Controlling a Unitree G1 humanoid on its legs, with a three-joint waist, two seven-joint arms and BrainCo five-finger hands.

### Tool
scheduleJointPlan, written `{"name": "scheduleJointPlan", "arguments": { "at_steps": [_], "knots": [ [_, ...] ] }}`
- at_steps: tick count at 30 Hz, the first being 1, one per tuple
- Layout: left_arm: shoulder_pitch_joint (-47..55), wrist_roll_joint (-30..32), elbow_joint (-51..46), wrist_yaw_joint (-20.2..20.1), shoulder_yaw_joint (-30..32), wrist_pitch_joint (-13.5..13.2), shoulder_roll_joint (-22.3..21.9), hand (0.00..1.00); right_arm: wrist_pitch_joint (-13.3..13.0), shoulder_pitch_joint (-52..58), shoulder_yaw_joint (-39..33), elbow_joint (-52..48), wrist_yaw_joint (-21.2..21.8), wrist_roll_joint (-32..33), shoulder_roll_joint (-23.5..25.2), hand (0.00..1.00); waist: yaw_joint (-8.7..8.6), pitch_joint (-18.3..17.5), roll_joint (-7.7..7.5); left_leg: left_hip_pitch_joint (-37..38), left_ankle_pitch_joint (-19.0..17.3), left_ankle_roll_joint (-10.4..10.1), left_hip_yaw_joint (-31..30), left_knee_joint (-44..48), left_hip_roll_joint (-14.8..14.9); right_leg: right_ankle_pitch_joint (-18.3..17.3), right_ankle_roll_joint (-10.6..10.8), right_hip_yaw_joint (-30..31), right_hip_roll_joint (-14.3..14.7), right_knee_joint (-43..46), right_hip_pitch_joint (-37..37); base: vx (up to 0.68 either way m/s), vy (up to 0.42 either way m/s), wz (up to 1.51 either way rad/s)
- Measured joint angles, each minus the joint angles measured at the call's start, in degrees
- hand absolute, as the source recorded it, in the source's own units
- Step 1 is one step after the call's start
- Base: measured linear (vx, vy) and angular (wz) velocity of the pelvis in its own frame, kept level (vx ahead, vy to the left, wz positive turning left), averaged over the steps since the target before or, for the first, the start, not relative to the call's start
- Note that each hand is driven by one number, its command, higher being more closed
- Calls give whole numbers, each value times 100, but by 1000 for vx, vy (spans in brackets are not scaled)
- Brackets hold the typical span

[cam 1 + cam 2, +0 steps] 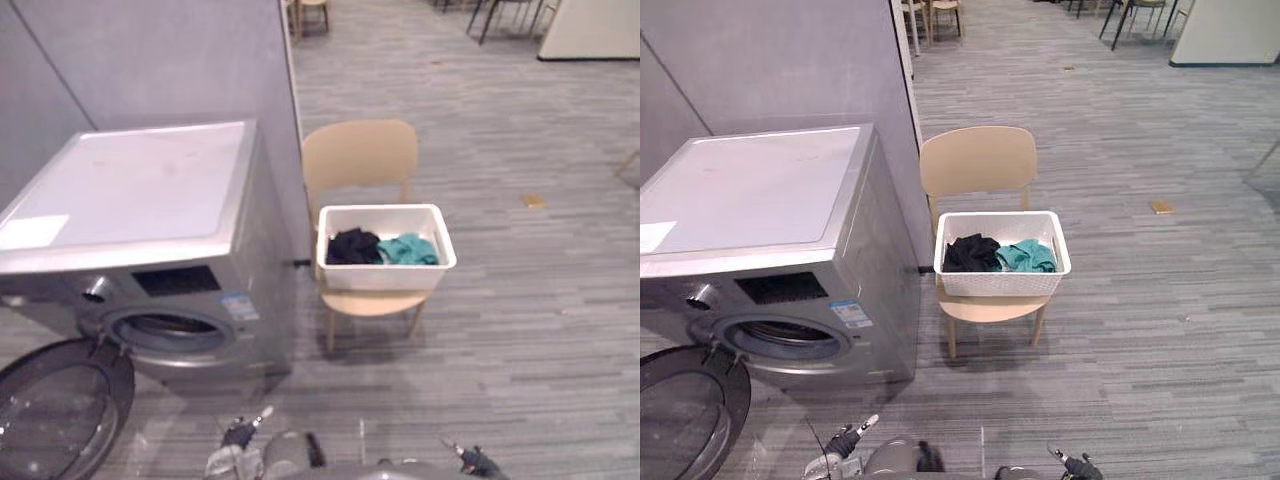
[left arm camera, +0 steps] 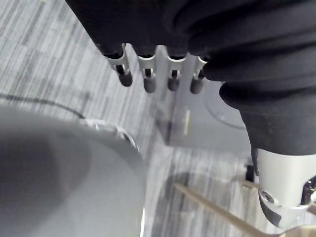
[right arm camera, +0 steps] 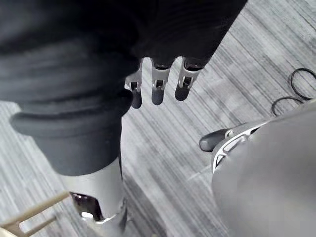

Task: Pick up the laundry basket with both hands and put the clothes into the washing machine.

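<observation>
Ahead, in the two eye views, the white laundry basket point(image 1: 385, 277) is sitting on the seat of a tan chair point(image 1: 360, 155), well apart from both hands. It is holding a black garment point(image 1: 352, 246) beside a teal garment point(image 1: 410, 250). The left hand point(image 1: 238, 436) and the right hand point(image 1: 472, 461) are showing low at the near edge, neither touching the basket. The washing machine point(image 1: 130, 190) is standing just to the left of the chair, its round door point(image 1: 55, 410) hanging open toward the robot. Striped grey floor point(image 1: 520, 330) is lying between the hands and the chair.

Next, in the left wrist view, the left hand's fingers point(image 2: 148, 79) are hanging straight and relaxed over the floor, holding nothing.

Lastly, in the right wrist view, the right hand's fingers point(image 3: 158, 89) are likewise hanging loose and empty above the floor.
</observation>
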Motion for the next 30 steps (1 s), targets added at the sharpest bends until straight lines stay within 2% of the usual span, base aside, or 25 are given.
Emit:
{"name": "scheduleJointPlan", "arguments": {
  "at_steps": [1,2,4,6,7,8,9,10,11,12,13,14,15,16,18,20,21,22,23,24,25,26,28,30],
  "knots": [
    [76,20,-1,1,225,6,30,0,-2,3,25,-81,-6,-27,147,0,26,-103,-62,151,52,-32,81,-415,-227,-1,43,223,-85,-213,85,323,86,-25],
    [47,43,-18,-11,369,3,26,0,-9,-51,98,-249,-6,-68,192,0,74,-126,-187,19,25,67,53,-294,-275,103,143,343,-98,-380,68,332,79,-8],
    [46,52,-25,-43,846,19,-60,0,-27,-288,354,-258,-10,-156,209,0,121,-102,-175,-52,-161,362,-12,129,-284,151,318,378,-135,-441,152,354,132,-1],
    [148,88,-27,-71,1002,67,-95,0,-58,-345,653,-380,23,-241,286,0,257,-132,-273,140,-179,389,-12,253,-448,17,411,674,-345,-296,299,328,142,-17],
    [266,97,-68,-82,1037,67,-123,0,-86,-376,807,-495,110,-305,349,0,270,-245,-312,254,-272,431,-33,176,-571,-198,469,807,-463,-26,248,299,119,-24],
    [352,97,-65,-76,1012,69,-123,0,-134,-419,886,-494,163,-348,387,0,280,-337,-293,461,-651,400,-56,-15,-631,-531,605,867,-520,607,36,300,115,-22],
    [356,67,-58,-67,989,68,-135,0,-148,-461,939,-474,198,-352,399,0,289,-344,-283,598,-772,414,-18,-118,-691,-779,751,921,-557,1166,-141,304,104,-19],
    [378,51,-55,-57,724,67,-39,0,-129,-496,1043,-422,254,-398,406,0,265,-338,-372,876,-811,406,77,-279,-801,-984,1092,1041,-742,2619,-674,187,65,-8],
    [381,43,-54,-48,574,69,20,0,-128,-464,1091,-393,252,-422,402,0,239,-322,-405,1041,-808,436,77,-360,-856,-916,1300,1091,-806,3342,-894,243,61,4],
    [377,-43,-79,17,229,68,123,0,-121,-360,1170,-295,251,-511,377,0,233,-328,-487,1353,-832,460,58,-487,-950,-545,1722,1144,-928,4505,-1222,170,35,13],
    [378,-79,-137,45,5,51,201,0,-126,-310,1161,-235,244,-565,355,0,227,-342,-538,1556,-858,474,33,-573,-1024,-157,1684,1054,-1067,5013,-1409,289,38,29],
    [290,-162,-157,62,-251,39,311,0,-108,-273,1105,-169,241,-618,303,0,155,-342,-620,1778,-859,477,-105,-666,-1099,41,1340,717,-1347,5547,-1555,319,-20,57],
    [151,-229,-194,69,-397,37,326,0,-88,-260,945,-52,238,-653,263,0,52,-335,-666,1921,-857,477,-310,-685,-1104,-170,1031,340,-1544,5818,-1617,327,-56,64],
    [83,-232,-197,70,-503,32,307,0,-84,-260,818,12,231,-670,242,0,49,-324,-654,2009,-853,473,-373,-717,-1080,-297,896,185,-1603,5838,-1650,358,-118,55],
    [-92,-283,-226,69,-683,3,171,0,-75,-158,472,41,183,-666,160,0,30,-273,-533,2242,-799,382,-583,-863,-890,-706,613,-301,-1775,5396,-1776,274,-133,37],
    [-158,-303,-174,78,-717,34,43,0,-66,-107,117,32,178,-611,142,0,-100,-223,-455,2342,-748,294,-856,-894,-708,-788,599,-303,-1813,4364,-1820,225,-175,53],
    [-158,-300,-133,77,-704,32,54,0,-65,-28,-86,34,141,-612,149,0,-152,-214,-481,2379,-701,203,-990,-884,-653,-667,670,16,-1769,3435,-1799,265,-271,56],
    [-161,-292,-121,65,-698,28,101,0,-49,72,-262,53,116,-611,166,0,-161,-195,-543,2428,-692,113,-1103,-851,-645,-347,683,409,-1719,2729,-1723,322,-386,70],
    [-128,-285,-119,47,-684,-7,171,0,-16,249,-529,103,106,-601,229,0,-180,-215,-751,2472,-760,-96,-1320,-797,-699,589,790,954,-1739,2023,-1571,249,-374,68],
    [-115,-271,-89,48,-641,-6,220,0,-1,328,-658,157,106,-594,234,0,-224,-233,-798,2497,-843,-229,-1474,-765,-675,378,1146,1070,-1690,2039,-1431,241,-378,67],
    [-64,-222,38,30,-524,-11,166,0,42,393,-907,274,106,-551,247,0,-228,-234,-594,2521,-864,-299,-1628,-794,-471,193,1188,976,-1518,1914,-1262,191,-323,39],
    [-40,-205,127,25,-300,1,36,0,64,399,-1144,320,108,-547,150,0,-235,-230,-448,2502,-788,-428,-1652,-843,-277,192,1190,815,-1387,1725,-1178,188,-299,19],
    [41,-157,260,11,-2,7,-74,0,88,456,-1297,321,114,-565,130,0,-264,-195,-302,2472,-650,-634,-1716,-869,-84,195,1173,655,-1189,1511,-1022,117,-273,16],
    [134,-156,279,10,297,6,-63,0,102,486,-1283,256,111,-543,119,0,-253,-217,-297,2448,-548,-776,-1776,-873,105,231,1055,535,-983,1300,-888,71,-240,15]
  ]
}}
